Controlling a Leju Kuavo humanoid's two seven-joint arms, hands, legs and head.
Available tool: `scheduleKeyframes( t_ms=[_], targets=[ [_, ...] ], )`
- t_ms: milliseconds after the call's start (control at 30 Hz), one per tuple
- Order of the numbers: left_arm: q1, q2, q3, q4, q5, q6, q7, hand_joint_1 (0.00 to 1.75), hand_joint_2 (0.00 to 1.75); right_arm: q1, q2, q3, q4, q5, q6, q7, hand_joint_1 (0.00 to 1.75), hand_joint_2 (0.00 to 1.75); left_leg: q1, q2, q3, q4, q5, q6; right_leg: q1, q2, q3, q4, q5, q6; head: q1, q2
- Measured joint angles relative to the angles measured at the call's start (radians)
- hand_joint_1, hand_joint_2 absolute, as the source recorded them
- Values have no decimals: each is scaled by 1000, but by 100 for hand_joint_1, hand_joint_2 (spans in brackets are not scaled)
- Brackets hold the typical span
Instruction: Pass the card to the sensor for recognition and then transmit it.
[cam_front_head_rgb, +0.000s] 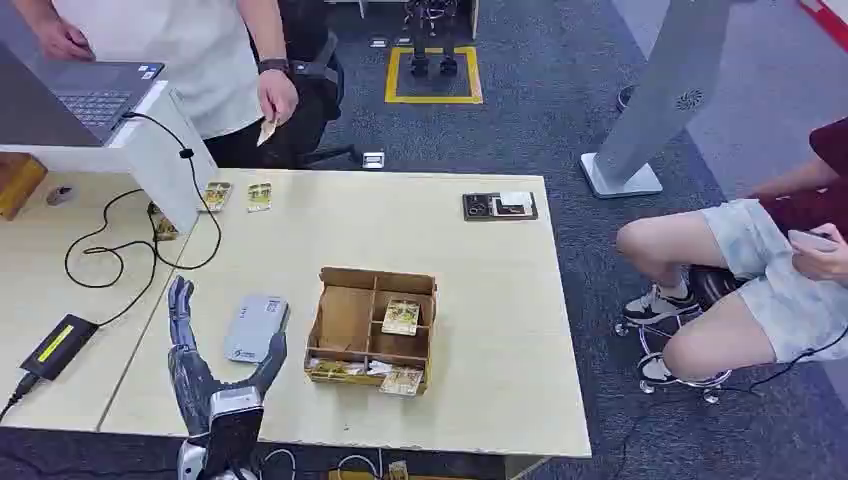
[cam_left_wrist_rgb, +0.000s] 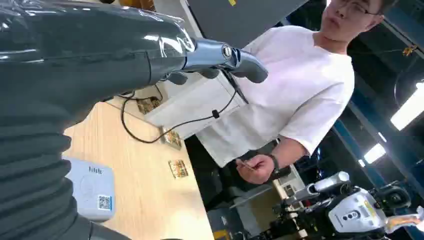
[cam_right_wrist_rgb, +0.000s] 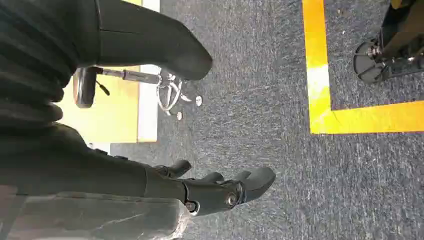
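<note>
light wood bench (cam_front_head_rgb: 480, 300) fills the middle of the head view, w/ a second bench butted on at the robot's left carrying a laptop (cam_front_head_rgb: 100, 95) on a white riser and a looping black cable (cam_front_head_rgb: 120, 260). person in white shirt (cam_front_head_rgb: 215, 60) stands at the far edge; another person sits off to the right on a wheeled stool. cardboard divider box (cam_front_head_rgb: 372, 330) sits mid-bench, cards lying in its right and near compartments. grey sensor (cam_front_head_rgb: 256, 327) lies flat just left of the box, apart from it. left hand (cam_front_head_rgb: 205, 370) is raised over the near-left bench edge, fingers spread and extended, thumb out toward the sensor, holding nothing. right hand (cam_right_wrist_rgb: 200, 185) hangs over grey carpet near a yellow floor line, fingers loosely apart, nothing in it. card (cam_front_head_rgb: 267, 130) is pinched in the standing person's hand (cam_front_head_rgb: 277, 97), held beyond the far bench edge, well apart from the robot. two more cards (cam_front_head_rgb: 240, 195) lie by the riser at the far-left side; a small dark tray (cam_front_head_rgb: 499, 205) sits at the far-right side.
</note>
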Motion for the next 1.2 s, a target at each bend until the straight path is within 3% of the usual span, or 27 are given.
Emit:
scheduleKeyframes(
  t_ms=[567,700,900,1033,1200],
  targets=[
    [0,13,-15,1,-14,0,-32,0,175,0,5,-3,-10,7,5,-6,0,175,0,0,0,0,0,0,0,0,0,0,0,0,0,0],
    [0,-16,11,3,-203,0,-86,0,175,-1,5,-4,-8,30,0,-11,0,175,0,0,0,0,0,0,0,0,0,0,0,0,0,0],
    [-41,-113,164,17,-451,1,-209,0,175,-8,-19,6,46,65,-45,-16,0,175,0,0,0,0,0,0,0,0,0,0,0,0,0,0],
    [-81,-122,271,25,-560,1,-216,0,175,-17,-50,23,105,76,-64,-12,0,175,0,0,1,0,1,-1,0,1,0,0,1,-1,-2,0],
    [-101,-124,326,26,-628,1,-186,0,175,-20,-71,39,143,76,-73,-8,0,175,0,0,1,0,1,0,0,1,0,0,1,-1,-1,0]
  ],
)
